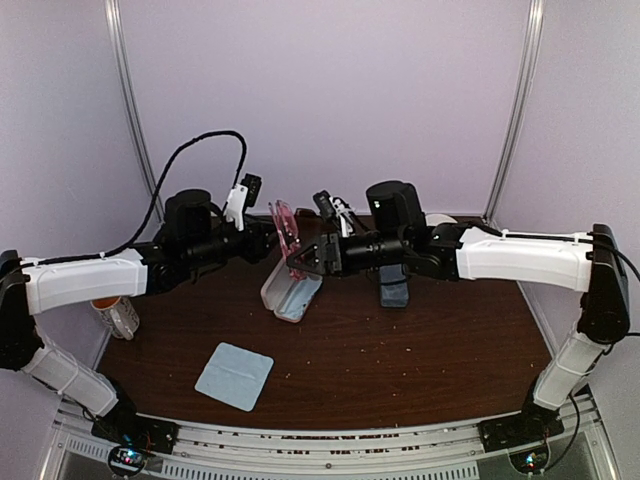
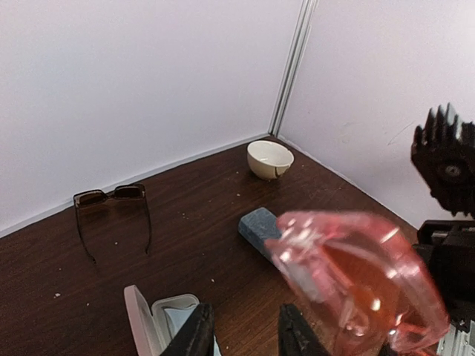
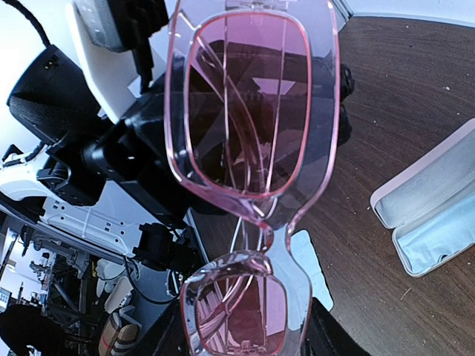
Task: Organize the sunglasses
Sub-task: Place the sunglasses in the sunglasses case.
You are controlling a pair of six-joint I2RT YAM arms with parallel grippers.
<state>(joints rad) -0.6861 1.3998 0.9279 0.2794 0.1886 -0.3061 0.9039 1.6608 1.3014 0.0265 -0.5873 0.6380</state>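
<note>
Our right gripper (image 1: 300, 262) pinches the pink sunglasses (image 1: 285, 226) aloft over the open case (image 1: 290, 293), with the left gripper (image 1: 268, 238) just beside them. From the left wrist, its fingers (image 2: 195, 334) stand parted on nothing, and the dark sunglasses (image 2: 111, 198) lie unfolded near the back wall. From the right wrist, the pink frame fills the view. We judge we are casing this pair. Next we must lower it lengthwise into the case.

On my top feed the light is soft and even, with only faint shadows on the dark bench (image 1: 400, 350). On the left wrist feed the pink glasses (image 2: 356, 282) sit so near the lens that they smear out of focus, though the bench behind is crisp. The right wrist feed blows out white at upper left.
</note>
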